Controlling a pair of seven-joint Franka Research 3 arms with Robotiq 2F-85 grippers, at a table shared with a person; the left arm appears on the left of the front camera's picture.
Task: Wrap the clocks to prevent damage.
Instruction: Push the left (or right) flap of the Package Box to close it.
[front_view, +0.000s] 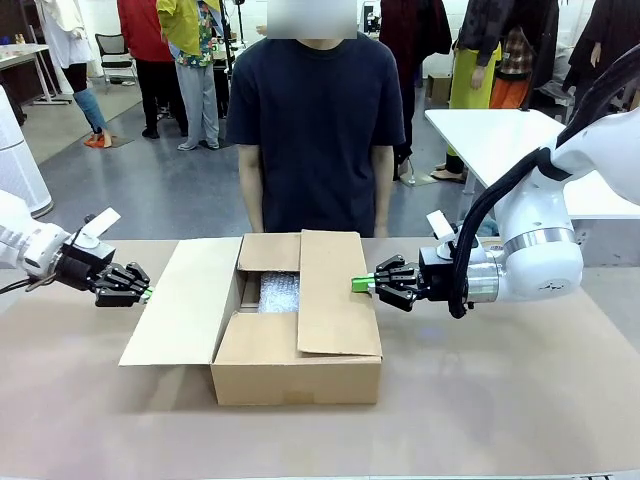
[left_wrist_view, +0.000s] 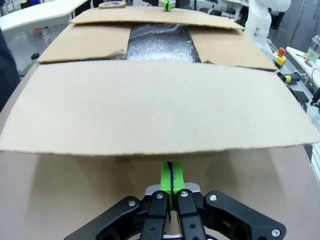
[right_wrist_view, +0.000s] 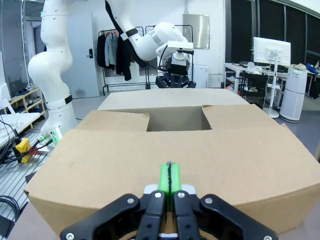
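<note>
Flaps of the cardboard box (front_view: 296, 372) hide most of the clocks (front_view: 278, 292), a shiny bubble-wrap bundle between my left gripper (front_view: 146, 293) and right gripper (front_view: 358, 283); both jaws are together, empty.

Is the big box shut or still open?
Partly open. On the cardboard box, the left flap lies spread outward, the right flap is folded over, and the bubble-wrapped bundle shows through the gap.

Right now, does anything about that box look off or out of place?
Nothing is damaged or spilled. The cardboard box is only half shut: its left flap splays outward, leaving the bubble-wrapped bundle showing.
</note>
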